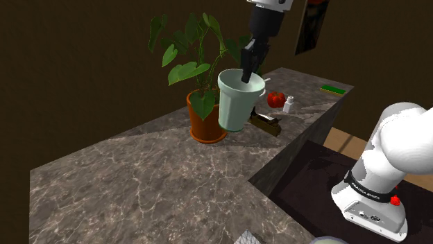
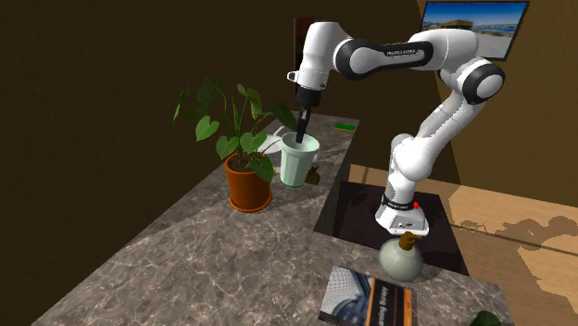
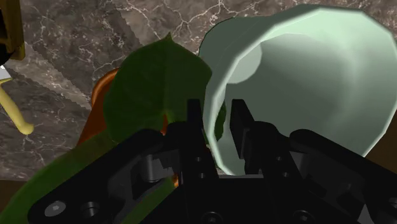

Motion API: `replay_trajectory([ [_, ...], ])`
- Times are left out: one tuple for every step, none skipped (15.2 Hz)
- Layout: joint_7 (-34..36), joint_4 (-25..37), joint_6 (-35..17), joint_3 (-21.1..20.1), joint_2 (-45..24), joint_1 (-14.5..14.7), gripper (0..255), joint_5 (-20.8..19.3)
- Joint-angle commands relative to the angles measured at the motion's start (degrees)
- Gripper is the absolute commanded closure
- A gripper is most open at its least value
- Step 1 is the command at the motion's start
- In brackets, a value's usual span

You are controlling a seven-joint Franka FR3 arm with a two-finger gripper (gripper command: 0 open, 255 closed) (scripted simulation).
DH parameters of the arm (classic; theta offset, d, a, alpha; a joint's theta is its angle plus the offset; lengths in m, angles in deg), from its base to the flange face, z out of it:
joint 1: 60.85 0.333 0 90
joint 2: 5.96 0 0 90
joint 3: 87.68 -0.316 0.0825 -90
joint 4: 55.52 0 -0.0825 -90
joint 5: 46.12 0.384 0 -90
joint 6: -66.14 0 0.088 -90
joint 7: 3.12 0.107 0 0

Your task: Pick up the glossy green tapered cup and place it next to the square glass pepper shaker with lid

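Gripper [image 1: 248,75] clenched on rim of pale green cup [image 1: 238,104]: 1 finger inside, 1 outside. Cup mouth-up, just right of potted plant [image 1: 206,118] in shoulder view, seemingly clear of marble counter [image 1: 139,187]. Small white shaker [image 1: 289,104] lies farther right, beside red fruit [image 1: 276,98]. Carry likely runs that way.

Home, looks like a kitchen. Evidence: long dark stone counter [image 1: 139,180] with pale veining, brown walls [image 1: 83,69], wood-plank floor [image 2: 519,213]. Domestic clutter on the counter: leafy houseplant [image 1: 187,69] in an orange pot [image 1: 211,129] mid-counter, red tomato-like fruit [image 1: 276,99] just beside a small white shaker [image 1: 289,105] toward the far end, flat green pad [image 1: 333,89] at the far corner, book [image 2: 357,298] at the near edge. Framed landscape picture [image 2: 472,26] on the wall.
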Motion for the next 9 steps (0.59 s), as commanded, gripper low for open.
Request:
replay_trajectory([
  [-2.7, -2.4, 0.6, 2.3, 2.7, -0.4, 255, -0.2],
  [-3.9, -3.3, 1.1, 3.5, 3.8, -0.6, 255, -0.4],
  [-5.2, -4.2, 1.5, 4.6, 4.9, -0.9, 255, -0.7],
  [-6.5, -4.9, 2.0, 5.8, 5.9, -1.2, 255, -1.1],
  [-7.8, -5.6, 2.5, 7.0, 6.9, -1.5, 255, -1.5],
  [-9.1, -6.3, 3.0, 8.2, 7.8, -1.9, 255, -2.0],
  [-10.3, -6.9, 3.4, 9.4, 8.7, -2.2, 255, -2.4],
  [-11.6, -7.4, 3.9, 10.6, 9.5, -2.6, 255, -3.0],
  [-12.9, -7.8, 4.4, 11.8, 10.3, -3.0, 255, -3.5],
])
